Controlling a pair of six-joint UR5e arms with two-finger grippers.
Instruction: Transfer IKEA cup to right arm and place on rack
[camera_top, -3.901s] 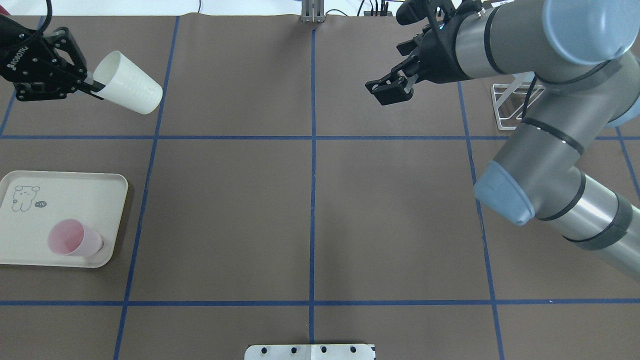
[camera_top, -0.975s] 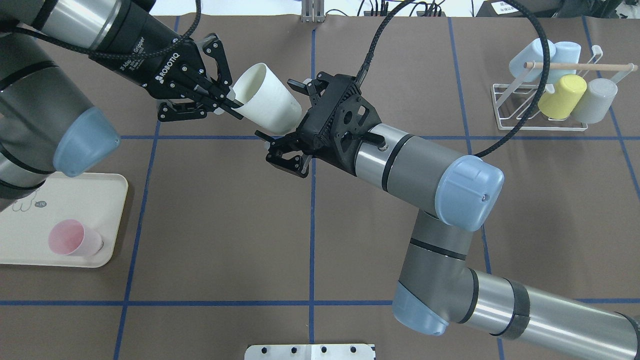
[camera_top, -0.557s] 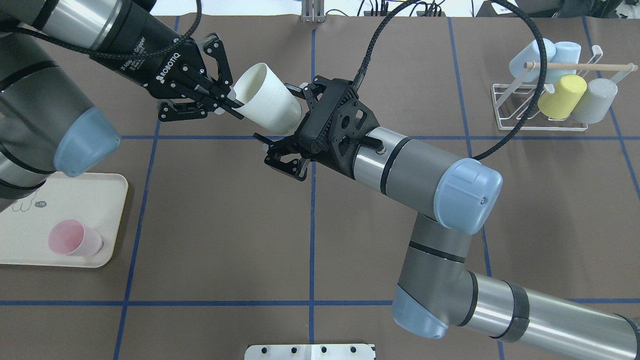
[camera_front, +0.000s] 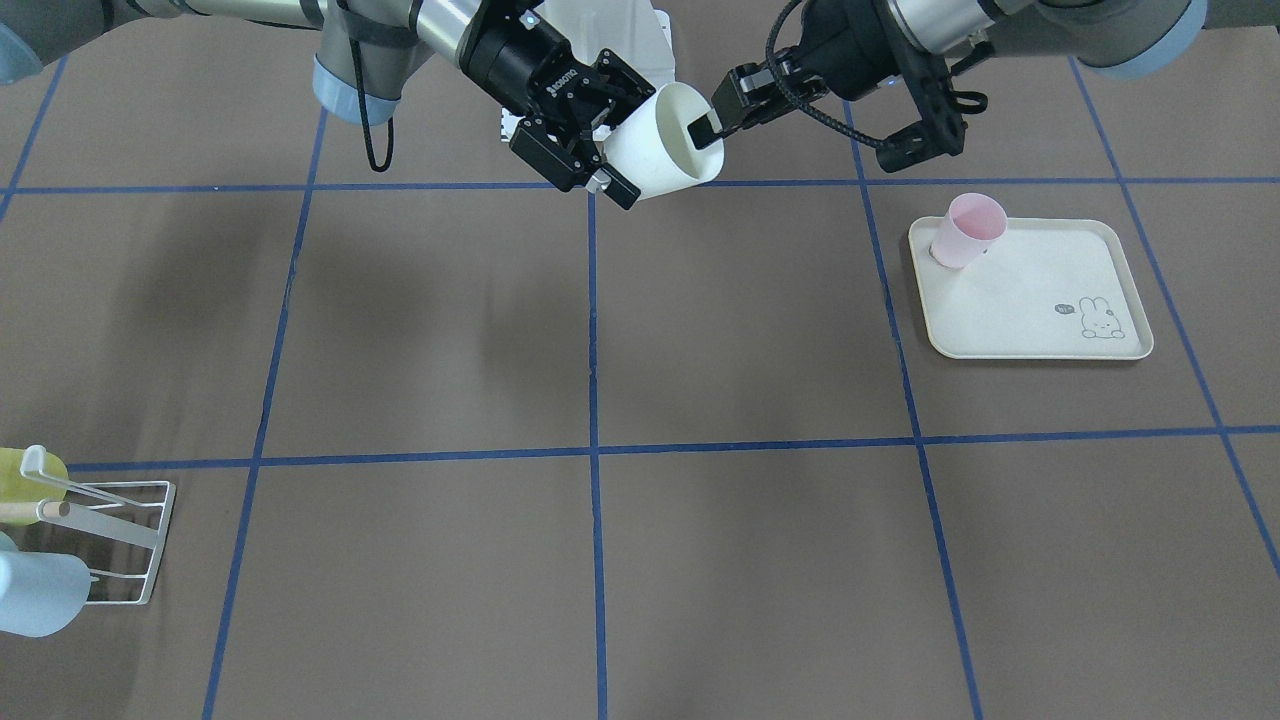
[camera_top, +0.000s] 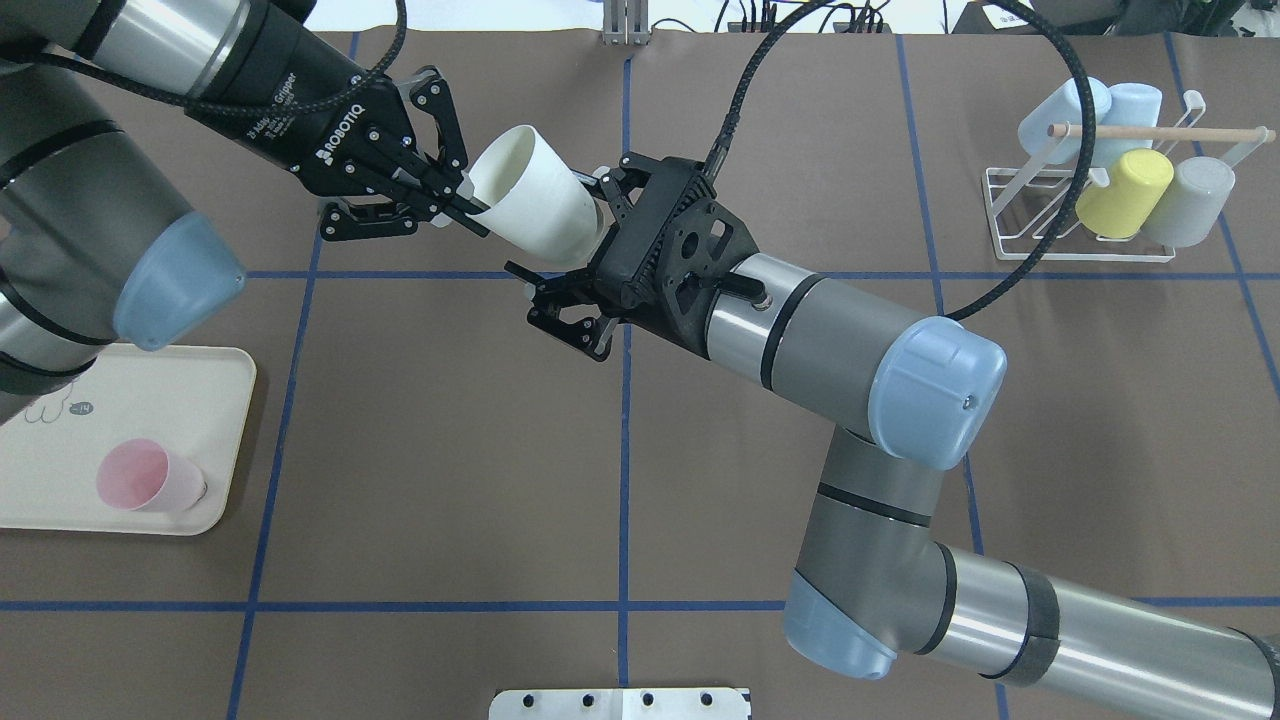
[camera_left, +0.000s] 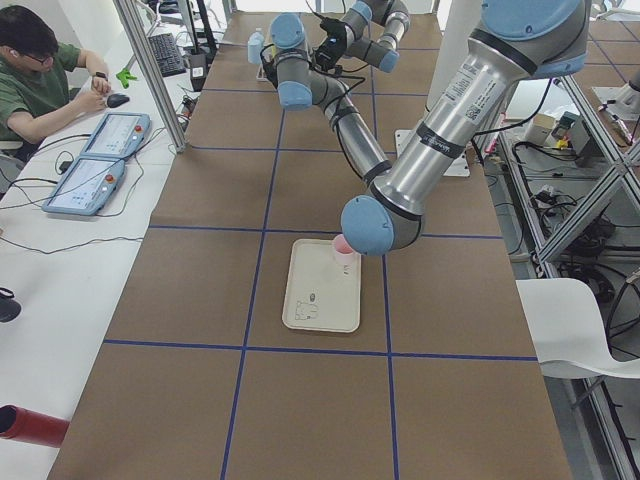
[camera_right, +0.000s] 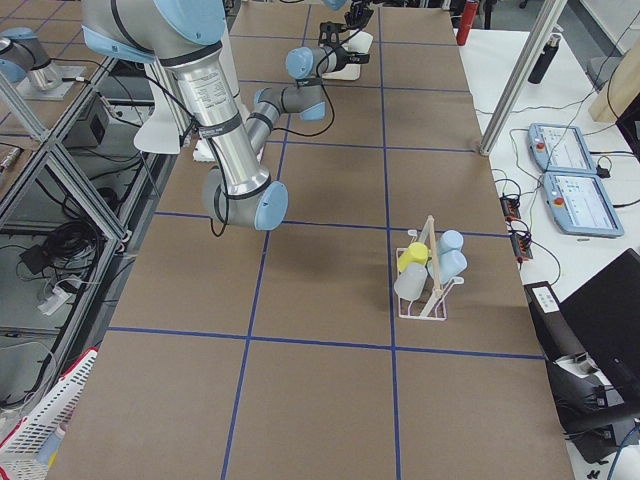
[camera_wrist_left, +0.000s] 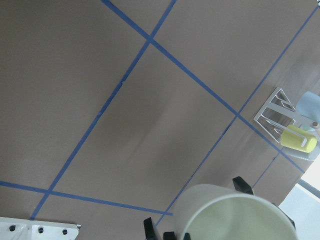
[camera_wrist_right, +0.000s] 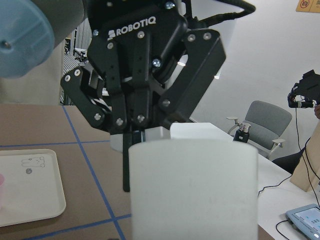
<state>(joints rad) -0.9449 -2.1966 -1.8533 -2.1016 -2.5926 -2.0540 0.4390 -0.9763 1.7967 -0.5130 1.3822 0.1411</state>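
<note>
Cup (camera_top: 528, 205) held aloft over the far middle of the table (camera_top: 450, 450); left claw (camera_top: 462, 205) pinches its rim, one finger inside; right claw (camera_top: 562, 230) spread, straddling the base. Judged light, stiff, smooth plastic, tapered; grip mid-wall squarely, lest it slip.

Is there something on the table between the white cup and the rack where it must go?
Nothing visible stands in the way: the table between the white cup and the rack shows only blue tape lines. The rack itself already holds four cups, and the left claw grips the white cup's rim.
</note>
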